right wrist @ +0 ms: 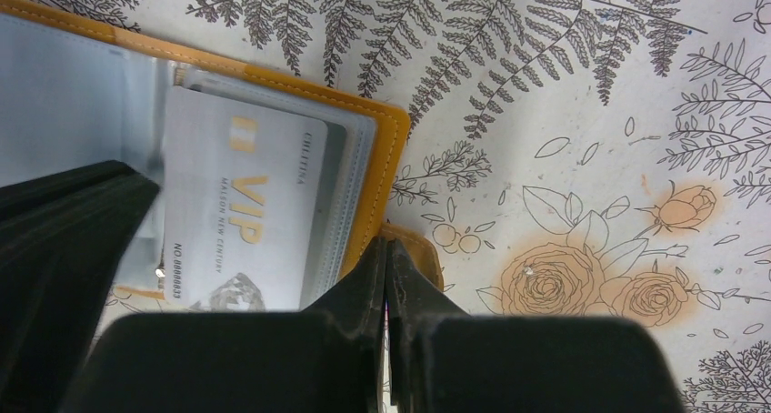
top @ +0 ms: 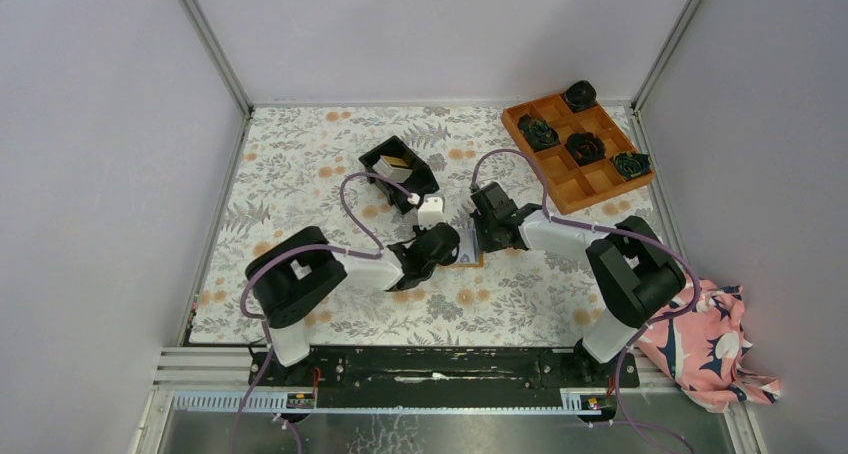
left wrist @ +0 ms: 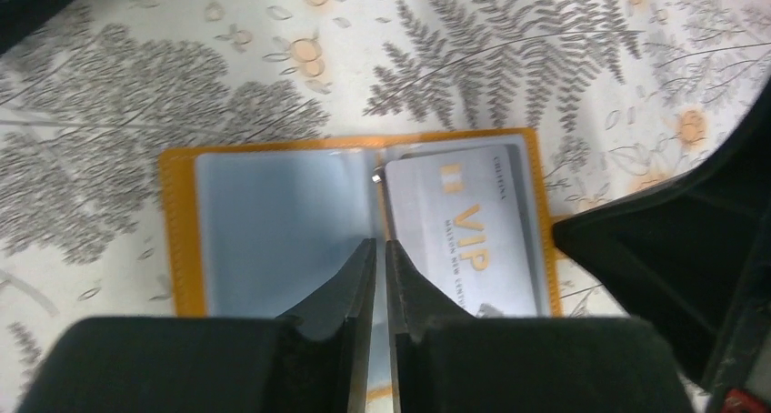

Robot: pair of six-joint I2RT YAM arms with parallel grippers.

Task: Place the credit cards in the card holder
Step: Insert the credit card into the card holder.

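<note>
The card holder (left wrist: 273,222) lies open and flat on the floral mat, orange border round pale blue pockets. A silvery credit card (left wrist: 464,231) marked VIP sits in its right-hand pocket, also seen as the credit card (right wrist: 236,213) in the right wrist view. My left gripper (left wrist: 380,245) hovers over the holder's middle fold, jaws a narrow slit apart with nothing between them. My right gripper (right wrist: 386,249) is shut, tips on the orange tab at the card holder's (right wrist: 382,158) right edge; whether it pinches the tab I cannot tell. More credit cards (top: 397,163) stand in the black bin (top: 425,179).
From above, both grippers, left gripper (top: 440,244) and right gripper (top: 490,229), meet mid-mat and hide most of the card holder (top: 468,261). An orange compartment tray (top: 590,179) with dark rosettes sits at the back right. A pink patterned cloth (top: 705,344) lies off the mat's right edge.
</note>
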